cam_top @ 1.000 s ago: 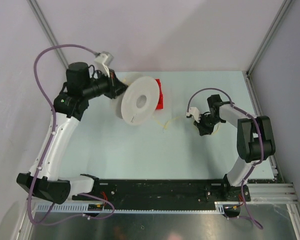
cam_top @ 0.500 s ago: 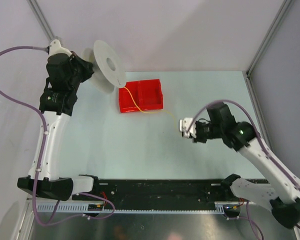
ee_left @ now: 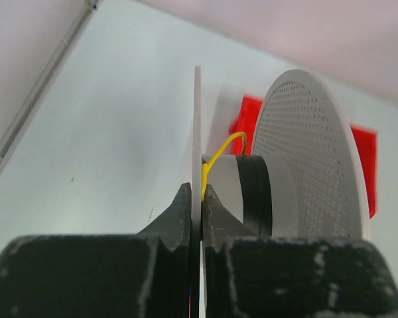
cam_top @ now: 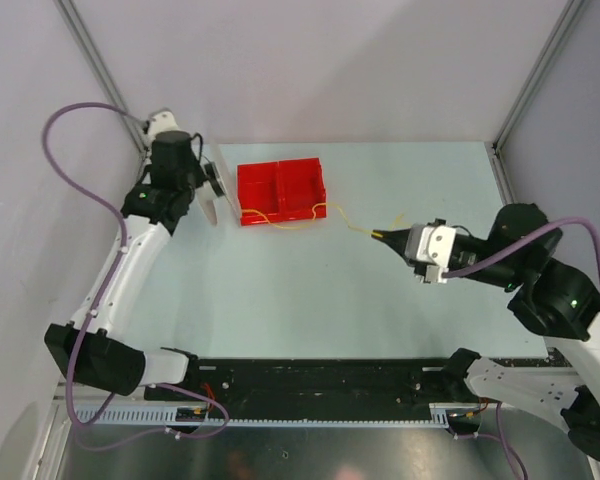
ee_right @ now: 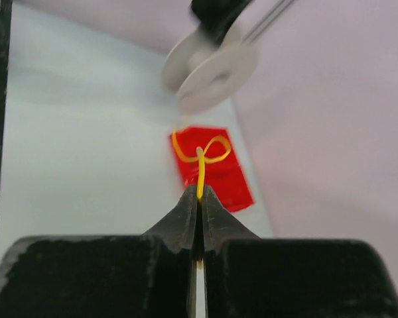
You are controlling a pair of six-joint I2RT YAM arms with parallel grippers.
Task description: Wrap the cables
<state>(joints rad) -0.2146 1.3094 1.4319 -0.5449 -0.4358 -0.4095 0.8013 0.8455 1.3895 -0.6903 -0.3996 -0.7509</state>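
- Left of the red tray [cam_top: 280, 185], the left fingers [ee_left: 178, 213] are clamped on one thin flange of the white spool [ee_left: 312, 152].
- The yellow cable [ee_right: 200, 175] leaves the spool and crosses the tray's near edge.
- Right of the tray, the right fingers [ee_right: 183, 213] pinch the cable.

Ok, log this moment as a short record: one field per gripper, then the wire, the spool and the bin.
left gripper: shut on the thin near flange of the white spool
right gripper: shut on the yellow wire
yellow wire: runs from the spool's hub, loops over the red bin, ends in the right gripper
white spool: held edge-on beside the bin's left end
red bin: two compartments, on the table between the grippers, nearer the left one
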